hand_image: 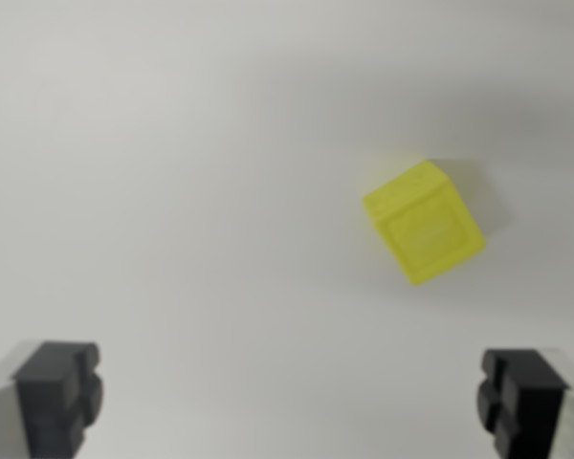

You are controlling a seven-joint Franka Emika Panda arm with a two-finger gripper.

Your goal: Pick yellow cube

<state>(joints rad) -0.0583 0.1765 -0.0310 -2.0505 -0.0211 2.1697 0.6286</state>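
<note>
On a plain white surface (172, 172), the yellow cube (424, 222) sits in the upper right part of the wrist view, rotated so that one corner points toward the top of the frame. Its upper face and one side face are visible; the material appears slightly translucent, and a soft shadow falls on the surface to the cube's right and rear. The picture is somewhat blurred, so fine surface detail on the cube cannot be read.

Gripper (292, 402) status: jaws spread wide, holding nothing. One dark fingertip (59, 394) occupies the lower corner at the wrist view's left; the other dark fingertip (521, 397) occupies the lower corner at the wrist view's right. Bare white surface fills the gap between them.

Cube position relative to gripper: the cube lies well apart from both fingertips, above them in the frame, and offset toward the wrist view's right of the midline between them. No contact exists between cube and gripper.
</note>
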